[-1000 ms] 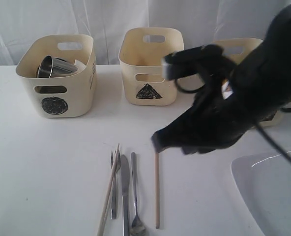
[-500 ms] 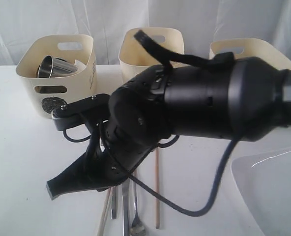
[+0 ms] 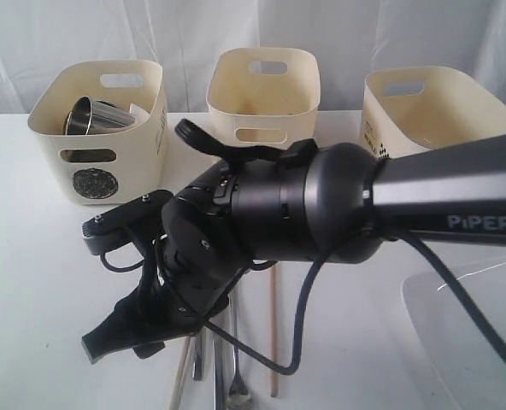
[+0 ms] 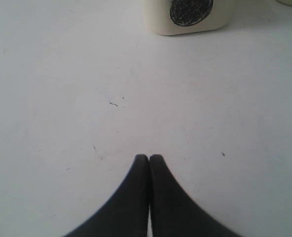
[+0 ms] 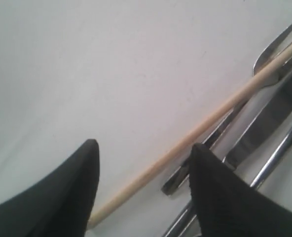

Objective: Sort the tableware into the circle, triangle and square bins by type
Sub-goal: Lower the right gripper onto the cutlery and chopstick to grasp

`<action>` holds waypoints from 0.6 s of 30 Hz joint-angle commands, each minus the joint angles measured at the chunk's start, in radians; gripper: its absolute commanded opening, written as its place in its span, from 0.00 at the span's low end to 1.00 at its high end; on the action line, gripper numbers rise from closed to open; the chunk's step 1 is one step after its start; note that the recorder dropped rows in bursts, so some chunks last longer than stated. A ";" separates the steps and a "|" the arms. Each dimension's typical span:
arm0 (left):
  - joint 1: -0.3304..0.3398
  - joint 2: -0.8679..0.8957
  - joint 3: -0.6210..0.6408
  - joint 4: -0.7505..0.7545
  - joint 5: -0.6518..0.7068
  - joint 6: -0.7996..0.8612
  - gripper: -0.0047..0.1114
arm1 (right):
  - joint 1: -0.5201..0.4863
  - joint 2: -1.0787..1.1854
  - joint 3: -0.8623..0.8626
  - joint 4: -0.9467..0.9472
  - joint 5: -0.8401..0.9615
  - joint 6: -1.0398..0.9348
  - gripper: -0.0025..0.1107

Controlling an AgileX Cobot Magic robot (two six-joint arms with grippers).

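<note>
Bins first, and that's three: the left bin [image 3: 138,162], the middle bin [image 3: 297,120] and the right bin [image 3: 398,137]. Only one black scribbled mark shows, the circle on the left bin. Inside that one, a single steel mug [image 3: 95,118] is in sight. Down front there are two chopsticks, one chopstick [image 3: 273,342] to the right and the other chopstick [image 3: 180,377] to the left. Between them, three steel pieces: one fork [image 3: 198,363], one knife [image 3: 218,384], one spoon [image 3: 238,389]. One greyish tray [image 3: 475,342] at the corner. One black arm [image 3: 321,205] across it all.
</note>
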 commanded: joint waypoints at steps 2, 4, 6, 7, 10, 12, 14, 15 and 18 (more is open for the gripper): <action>-0.003 -0.004 0.003 -0.008 -0.001 -0.009 0.04 | 0.001 0.046 -0.009 -0.086 0.000 0.064 0.48; -0.003 -0.004 0.003 -0.008 -0.001 -0.009 0.04 | 0.001 0.068 -0.009 -0.141 0.023 0.129 0.48; -0.003 -0.004 0.003 -0.008 -0.001 -0.009 0.04 | 0.001 0.087 -0.014 -0.180 0.036 0.166 0.48; -0.003 -0.004 0.003 -0.008 -0.001 -0.009 0.04 | 0.001 0.095 -0.019 -0.185 0.036 0.157 0.48; -0.003 -0.004 0.003 -0.008 -0.001 -0.009 0.04 | 0.001 0.116 -0.041 -0.187 0.036 0.157 0.48; -0.003 -0.004 0.003 -0.008 -0.001 -0.009 0.04 | 0.001 0.133 -0.058 -0.188 0.050 0.160 0.47; -0.003 -0.004 0.003 -0.008 -0.001 -0.009 0.04 | 0.001 0.144 -0.062 -0.191 0.065 0.162 0.45; -0.003 -0.004 0.003 -0.008 -0.001 -0.009 0.04 | 0.001 0.154 -0.066 -0.195 0.073 0.164 0.45; -0.003 -0.004 0.003 -0.008 -0.001 -0.009 0.04 | 0.001 0.160 -0.066 -0.215 0.080 0.194 0.42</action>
